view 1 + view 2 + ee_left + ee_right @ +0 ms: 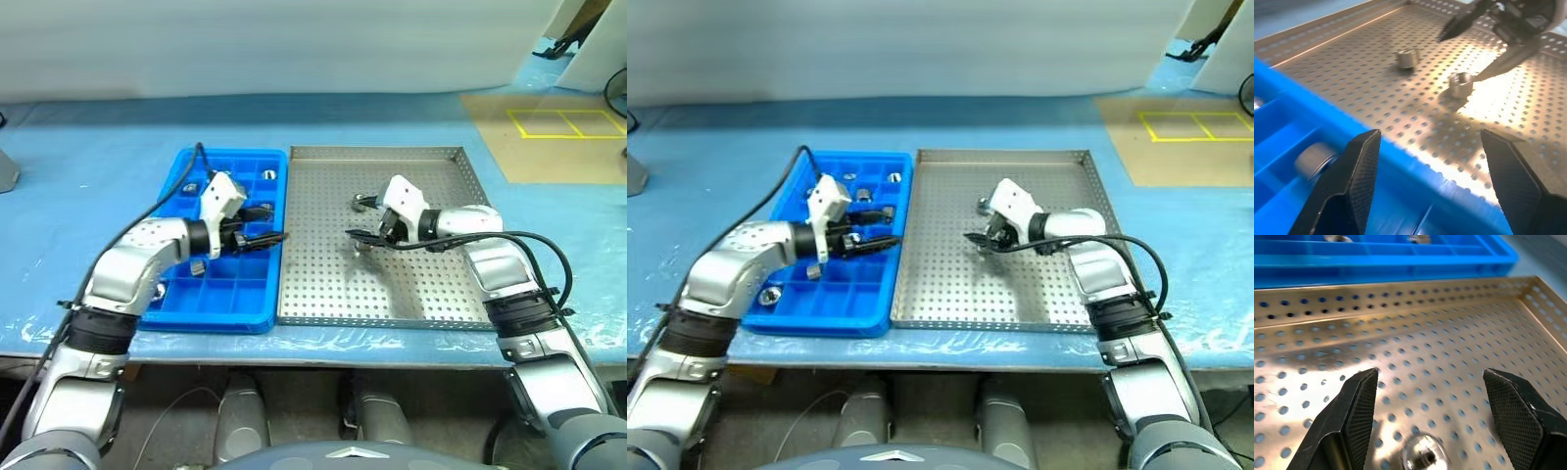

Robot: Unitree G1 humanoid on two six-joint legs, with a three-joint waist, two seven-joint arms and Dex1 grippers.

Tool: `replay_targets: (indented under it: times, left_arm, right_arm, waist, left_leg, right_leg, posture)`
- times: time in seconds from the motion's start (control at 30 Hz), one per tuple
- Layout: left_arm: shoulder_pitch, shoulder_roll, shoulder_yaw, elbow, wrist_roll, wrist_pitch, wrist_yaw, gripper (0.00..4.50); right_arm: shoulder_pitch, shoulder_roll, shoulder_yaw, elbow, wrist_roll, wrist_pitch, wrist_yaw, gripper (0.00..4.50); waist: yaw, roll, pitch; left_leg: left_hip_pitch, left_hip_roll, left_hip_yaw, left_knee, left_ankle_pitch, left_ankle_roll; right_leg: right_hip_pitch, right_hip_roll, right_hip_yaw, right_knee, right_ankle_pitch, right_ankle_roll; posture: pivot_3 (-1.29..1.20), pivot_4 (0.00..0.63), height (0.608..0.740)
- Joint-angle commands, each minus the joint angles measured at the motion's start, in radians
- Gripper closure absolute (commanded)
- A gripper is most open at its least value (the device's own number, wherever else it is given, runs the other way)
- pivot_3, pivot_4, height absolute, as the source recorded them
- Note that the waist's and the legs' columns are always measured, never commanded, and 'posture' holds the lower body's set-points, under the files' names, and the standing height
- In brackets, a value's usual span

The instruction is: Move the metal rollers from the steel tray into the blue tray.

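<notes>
Closing squarely on the roller (1422, 456) lying between its wide, empty fingers looks like the right hand's (364, 238) job. Another roller (366, 202) waits farther in on the steel tray (323, 294). Beside it, the blue tray (217, 305) holds several rollers; the left hand (274, 237), wide and empty, hovers at its steel-tray edge.

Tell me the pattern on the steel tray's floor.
The steel tray floor is silver metal perforated with regular rows of small round holes; clearest in the right wrist view.

We see a counter (88, 166) covered in light blue sheeting. At its far right corner lies a tan cardboard panel (549, 147) marked with yellow taped rectangles (566, 121). A pale wall (294, 44) runs behind it.
</notes>
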Motion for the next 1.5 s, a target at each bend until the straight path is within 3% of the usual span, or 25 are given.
replay_targets:
  times: [0.03,0.7,0.8,0.93,1.17,1.3,1.5]
  left_arm:
    - [-0.037,-0.014,-0.011,0.023,0.016,-0.03,-0.03,1.06]
    - [-0.047,-0.021,0.03,0.039,0.024,-0.017,-0.032,1.06]
    - [-0.043,-0.02,0.032,0.03,0.024,-0.014,-0.029,1.06]
    - [-0.037,-0.011,0.039,0.023,0.021,-0.009,-0.032,1.06]
    - [-0.027,0.006,0.07,-0.01,0.008,0.008,-0.024,1.06]
    - [-0.006,0.047,0.164,-0.039,-0.024,0.039,0.011,1.06]
    - [0.066,0.135,0.288,-0.075,-0.036,0.064,0.056,1.06]
  right_arm:
    - [0.007,0.011,-0.026,-0.022,0.025,0.023,-0.045,0.94]
    - [-0.018,0.069,0.029,0.275,-0.002,-0.081,-0.095,0.94]
    - [-0.014,0.073,0.032,0.282,-0.001,-0.098,-0.091,1.53]
    - [-0.005,0.066,0.044,0.265,0.005,-0.101,-0.057,2.85]
    - [-0.04,0.083,0.058,0.247,-0.015,-0.099,-0.068,2.85]
    - [-0.127,0.17,0.102,0.162,0.016,-0.08,-0.024,2.85]
    - [-0.296,0.383,0.154,0.275,0.032,-0.125,0.0,2.85]
  waist:
    - [-0.015,0.0,0.0]
    - [-0.017,0.0,0.0]
    - [-0.017,0.0,0.0]
    - [-0.016,0.0,0.0]
    - [-0.017,0.0,0.0]
    - [-0.023,0.001,0.0]
    - [-0.012,0.001,0.0]
  left_leg:
    - [0.0,0.0,0.0,0.0,0.0,0.0]
    - [-0.001,0.0,0.0,0.001,-0.001,0.001]
    - [-0.001,0.0,0.0,0.001,-0.001,0.001]
    - [0.0,0.0,0.0,0.001,-0.001,0.001]
    - [0.0,0.0,0.0,0.001,-0.001,0.001]
    - [0.0,0.001,0.0,0.001,0.0,0.001]
    - [0.0,0.005,0.0,-0.003,0.001,-0.002]
  right_leg:
    - [0.0,0.0,0.0,0.0,0.0,0.0]
    - [0.001,-0.001,-0.001,-0.001,0.0,-0.001]
    - [0.001,-0.001,-0.001,-0.001,0.0,-0.001]
    - [0.001,-0.001,-0.001,-0.001,0.0,-0.001]
    - [0.002,-0.001,-0.001,-0.001,0.0,-0.001]
    - [0.0,0.001,-0.001,0.0,0.001,-0.002]
    - [-0.002,0.006,-0.001,0.0,0.002,-0.005]
  posture:
    - [-0.14,0.15,0.74]
    - [-0.1,0.15,0.74]
    - [-0.09,0.15,0.74]
    - [-0.09,0.15,0.74]
    - [-0.06,0.15,0.74]
    - [-0.01,0.15,0.74]
    - [0.09,0.15,0.74]
